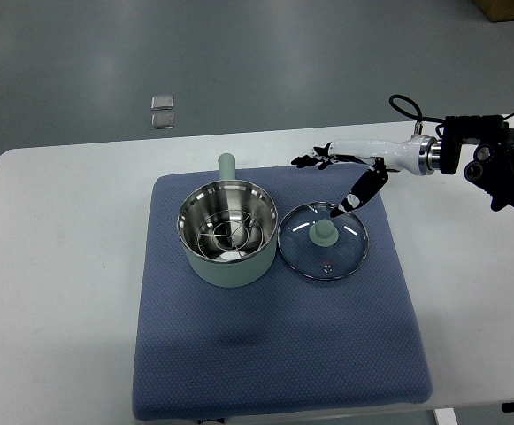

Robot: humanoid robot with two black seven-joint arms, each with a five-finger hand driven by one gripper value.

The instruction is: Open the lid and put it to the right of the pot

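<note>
On the blue mat point(274, 354), the glass lid point(324, 241) lies flat, knob up, right of the pot point(227, 233), whose handle points away; the right hand point(345, 177) hovers released.

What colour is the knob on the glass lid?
Pale sage green, matching the pot's outside. The knob shows plainly in the top view, the only one.

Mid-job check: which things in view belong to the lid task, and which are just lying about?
Part of the job:
pot, open, on the blue mat
glass lid, lying right of the pot
right hand, fingers spread, holding nothing

Lying about:
two small clear squares on the floor beyond the table
</note>
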